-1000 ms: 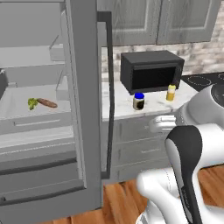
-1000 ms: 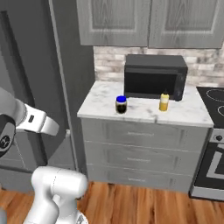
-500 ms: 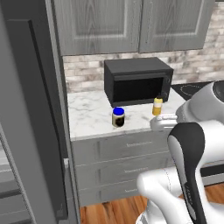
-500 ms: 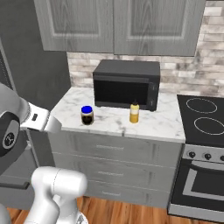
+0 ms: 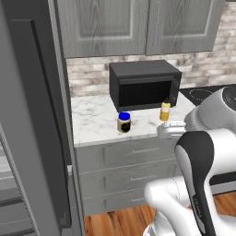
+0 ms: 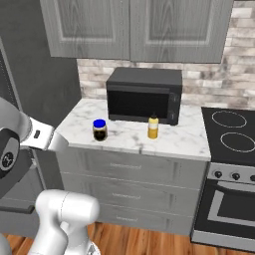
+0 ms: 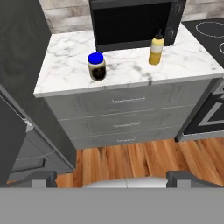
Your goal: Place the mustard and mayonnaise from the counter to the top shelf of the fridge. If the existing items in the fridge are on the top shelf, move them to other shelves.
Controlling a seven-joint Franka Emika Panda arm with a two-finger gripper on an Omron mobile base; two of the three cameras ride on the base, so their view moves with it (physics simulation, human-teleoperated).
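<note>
- Marble, white with grey veins, tops the counter (image 7: 131, 72), and both things to be moved stand on it in front of a black microwave (image 7: 135, 22).
- The mayonnaise (image 7: 96, 66), a short jar with a blue lid, stands nearer the counter's front edge; the mustard (image 7: 156, 49), a yellow squeeze bottle, stands well apart from it, just in front of the microwave's door.
- The gripper (image 7: 111, 177) is spread wide and holds nothing; it hangs back from the counter, above the wooden floor (image 7: 131, 159).
- By my judgement, the step in hand is the approach to the counter, with neither thing picked up yet.
- The next move calls for reaching forward and down over the drawers (image 7: 127, 116) to close on one container, probably the jar, which stands nearer.
- The fridge (image 5: 32, 120) stands beside the counter's end, its grey door edge close by; a stove (image 6: 231, 137) flanks the other end.
- Nothing lies between the gripper and the jar, though the microwave leaves little room behind the bottle.
</note>
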